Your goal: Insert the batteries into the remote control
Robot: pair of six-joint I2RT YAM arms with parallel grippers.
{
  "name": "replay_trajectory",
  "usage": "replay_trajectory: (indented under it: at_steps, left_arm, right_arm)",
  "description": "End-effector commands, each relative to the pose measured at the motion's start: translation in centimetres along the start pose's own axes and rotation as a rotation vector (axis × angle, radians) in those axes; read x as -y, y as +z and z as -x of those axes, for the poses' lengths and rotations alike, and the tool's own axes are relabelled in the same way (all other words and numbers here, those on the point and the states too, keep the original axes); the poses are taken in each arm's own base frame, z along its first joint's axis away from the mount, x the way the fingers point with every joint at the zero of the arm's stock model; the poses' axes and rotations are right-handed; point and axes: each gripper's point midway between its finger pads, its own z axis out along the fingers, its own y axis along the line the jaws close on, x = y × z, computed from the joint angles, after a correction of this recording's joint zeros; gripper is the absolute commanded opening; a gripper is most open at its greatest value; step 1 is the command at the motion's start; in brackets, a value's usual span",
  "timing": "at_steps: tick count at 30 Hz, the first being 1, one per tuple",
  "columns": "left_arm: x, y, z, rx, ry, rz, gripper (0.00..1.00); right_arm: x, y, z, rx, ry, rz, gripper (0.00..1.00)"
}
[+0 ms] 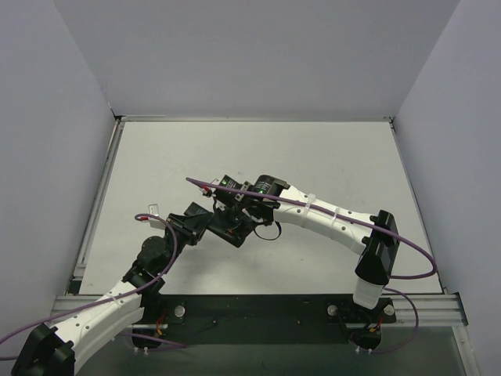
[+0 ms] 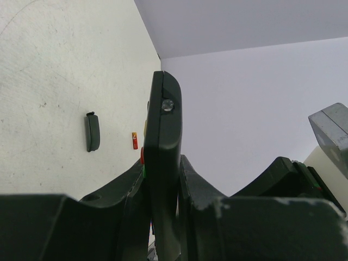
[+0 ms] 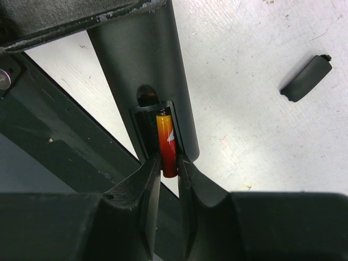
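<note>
Top external: The white-and-black left arm (image 1: 102,309) and white-and-black right arm (image 1: 329,219) met over the middle of the pale grey tabletop (image 1: 329,149). Their black wrists overlapped in one dark knot. The remote, the cells and the state of either set of jaws could not be told from here. Only this view gave the lie of both arms.

Left wrist: The left jaws were clamped on the slim black rectangular remote control (image 2: 163,136), held edge-on and clear of the tabletop. Seen only here: a second small red battery (image 2: 135,141) lay loose on the tabletop near the small black flat cover piece (image 2: 93,132), not touching it. The compartment was hidden. Likely risk: a push on the remote's back could twist it in the clamp. The loose cell might roll if knocked.

Right wrist: The right jaws pinched the red near end of a small red-to-yellow cylindrical battery (image 3: 166,136). Its far end sat inside the open compartment in the remote's back. It did not look fully seated.

- Let go early, it could spring out.
- Pressed further, the fingertips might foul the compartment walls.
- Polarity marks were unreadable, so a reversed cell could not be ruled out.
</note>
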Motion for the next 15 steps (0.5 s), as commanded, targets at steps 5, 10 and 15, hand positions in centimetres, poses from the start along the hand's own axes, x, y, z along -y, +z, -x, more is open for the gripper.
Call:
replay_trajectory:
  at_steps: [5,10,15]
  left_arm:
    - [-3.6,-1.5,-0.7,-0.022,-0.055,0.012,0.0]
    - [-3.8,-1.6,-0.6,-0.016,-0.062,0.014,0.0]
    - [-4.1,-1.7,-0.5,-0.007,-0.069,0.021,0.0]
  right_arm:
    - [-0.1,-1.6,1.6,0.075,0.008,-0.008,0.2]
    - [-0.1,-2.1,1.6,0.086,0.004,-0.005,0.26]
    - [0.0,-2.6,1.7,0.1,0.006,-0.004,0.29]
